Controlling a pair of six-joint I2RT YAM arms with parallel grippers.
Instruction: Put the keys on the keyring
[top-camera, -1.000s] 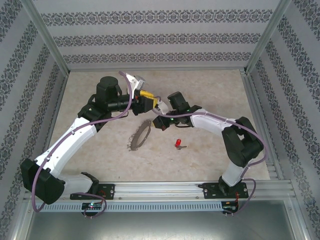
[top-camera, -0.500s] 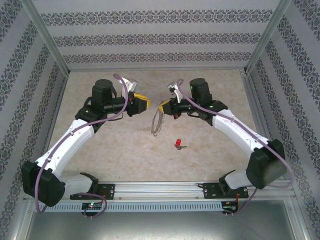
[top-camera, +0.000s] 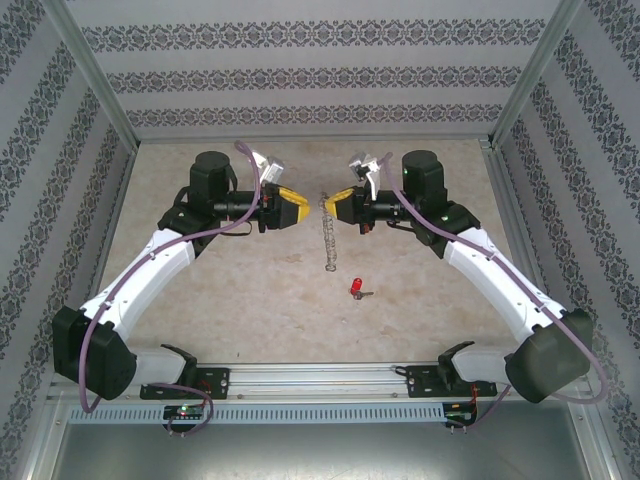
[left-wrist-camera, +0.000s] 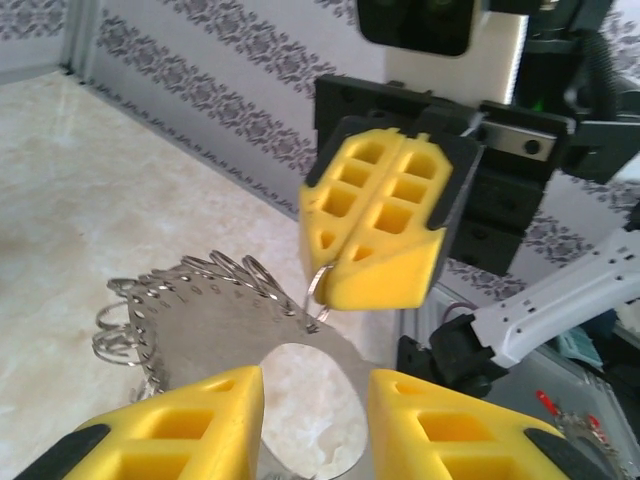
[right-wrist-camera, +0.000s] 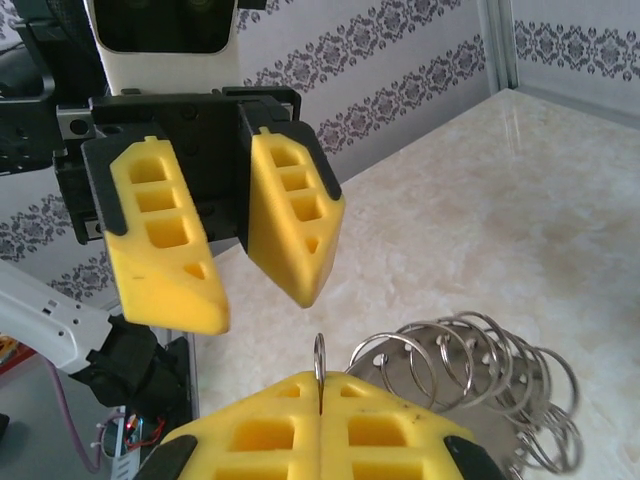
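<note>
Preparation, seemingly: the right gripper (top-camera: 335, 207), pressed together on the keyring (top-camera: 326, 228), held it hanging over the middle of the table (top-camera: 430, 300), facing the half-spread left gripper (top-camera: 300, 210); the key (top-camera: 356, 289) lay untouched, a little nearer and to the right; next, the left probably needed to pinch the ring's rim squarely; the wrist views showed the pinched wire, the top view the key.

Key (top-camera: 356, 289) on table (top-camera: 250, 310), before the keyring (top-camera: 327, 228).

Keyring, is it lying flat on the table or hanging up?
Hanging up. The keyring dangles from the right gripper, which is shut on its top edge.
</note>
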